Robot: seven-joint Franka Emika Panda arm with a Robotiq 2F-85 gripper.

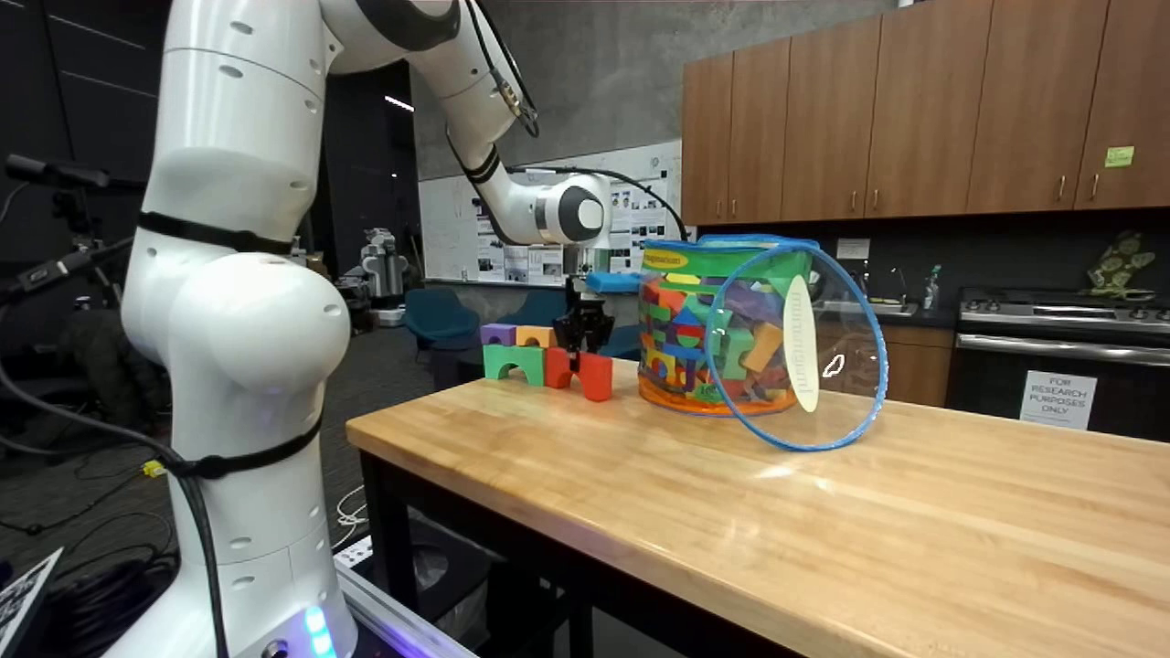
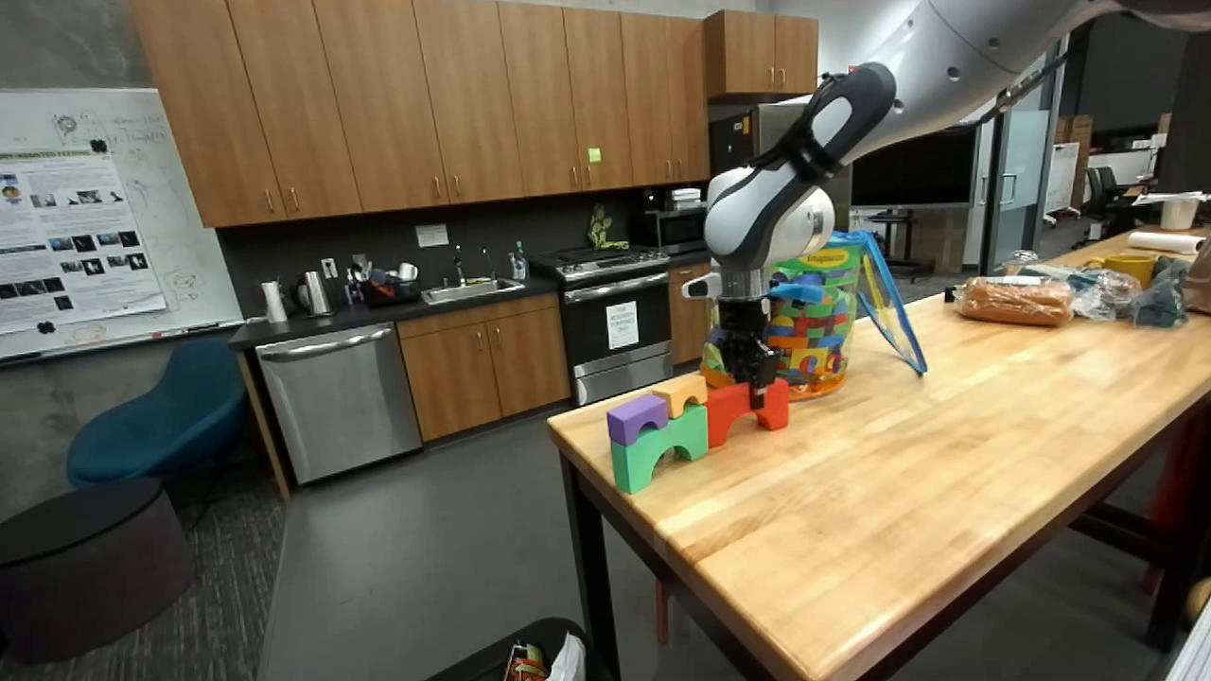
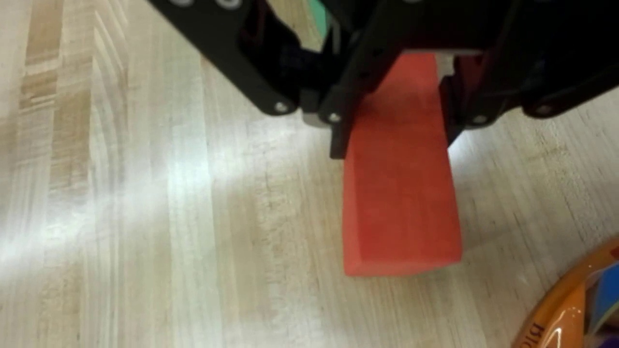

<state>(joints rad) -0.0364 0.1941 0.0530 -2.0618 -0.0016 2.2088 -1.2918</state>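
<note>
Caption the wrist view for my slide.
Jaws closed on a red block, wooden tabletop beneath, orange-bottomed bag at lower right.

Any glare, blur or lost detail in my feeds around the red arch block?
Wrist view: pale glare streaks the wooden tabletop, the red arch block looks slightly soft, and the black end effector loses detail in its darkest parts; in an exterior view, glare also spots the wooden tabletop near the blue-rimmed clear lid.
</note>
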